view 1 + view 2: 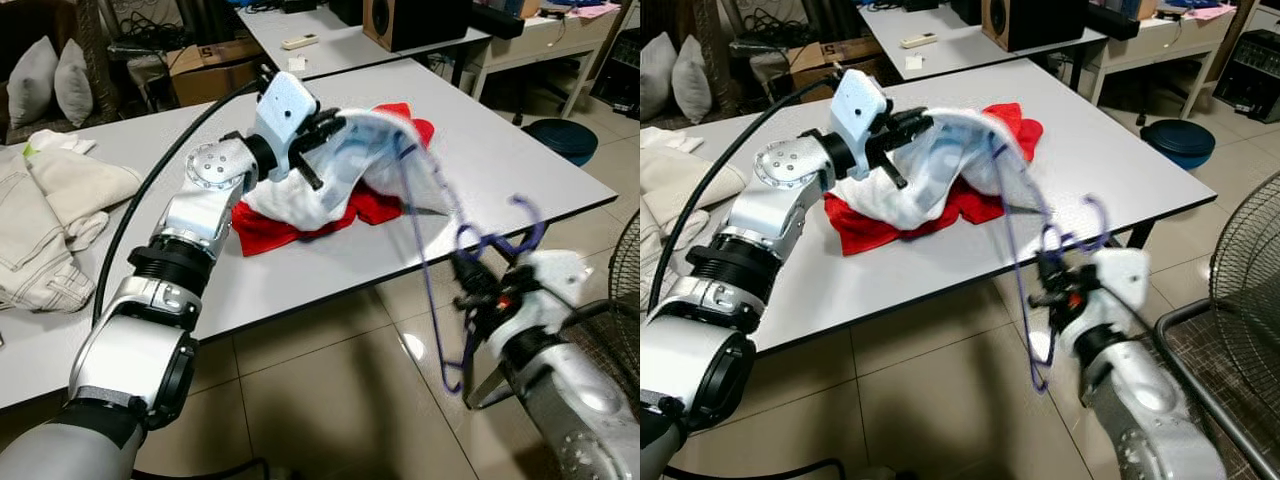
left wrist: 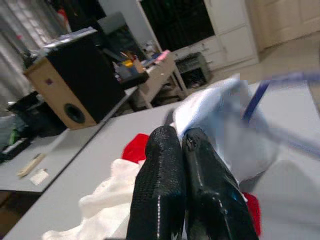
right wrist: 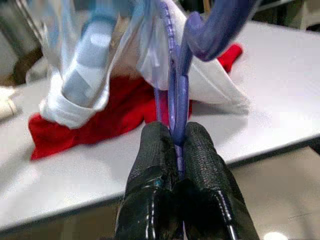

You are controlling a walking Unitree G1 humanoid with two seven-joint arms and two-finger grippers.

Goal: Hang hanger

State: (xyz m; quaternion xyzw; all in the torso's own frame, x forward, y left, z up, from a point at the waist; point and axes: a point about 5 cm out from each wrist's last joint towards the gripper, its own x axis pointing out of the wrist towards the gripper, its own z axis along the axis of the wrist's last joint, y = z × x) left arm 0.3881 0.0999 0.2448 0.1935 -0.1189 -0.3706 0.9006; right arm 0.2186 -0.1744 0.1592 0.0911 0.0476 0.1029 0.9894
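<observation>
while clamped, hanger [image 3: 176,95] rises from right end effector [image 3: 177,145].

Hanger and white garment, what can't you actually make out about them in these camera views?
- Purple hanger: motion-blurred in the eye views, so its full outline is unclear.
- Whether the white garment sits on the hanger: blurred folds hide it.
- What the left end effector pinches: the left wrist view shows shut fingers hiding the contact.
- Hanger hook: cut off by the top edge in the right wrist view, above the right end effector.
</observation>
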